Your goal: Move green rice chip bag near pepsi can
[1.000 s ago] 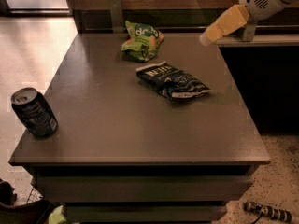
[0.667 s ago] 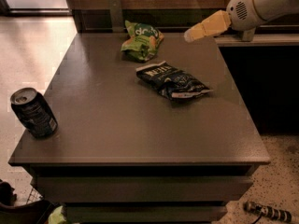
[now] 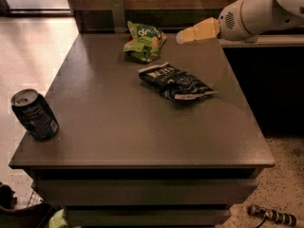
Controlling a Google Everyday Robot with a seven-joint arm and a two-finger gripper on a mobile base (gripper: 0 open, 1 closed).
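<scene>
The green rice chip bag [image 3: 145,42] lies at the far middle of the dark table [image 3: 118,127]. The pepsi can [image 3: 34,114] stands upright at the table's near left corner, far from the bag. My gripper [image 3: 183,36] comes in from the upper right on a white arm, above the table's far right part. Its yellowish tip is just right of the green bag and apart from it. It holds nothing that I can see.
A dark blue snack bag [image 3: 174,83] lies mid-table, in front of the green bag and below the gripper. A dark counter [image 3: 266,42] stands to the right. A small dark object [image 3: 273,216] lies on the speckled floor at lower right.
The gripper has moved left along the far side of the table, toward the green bag. The bags and the can have not moved.
</scene>
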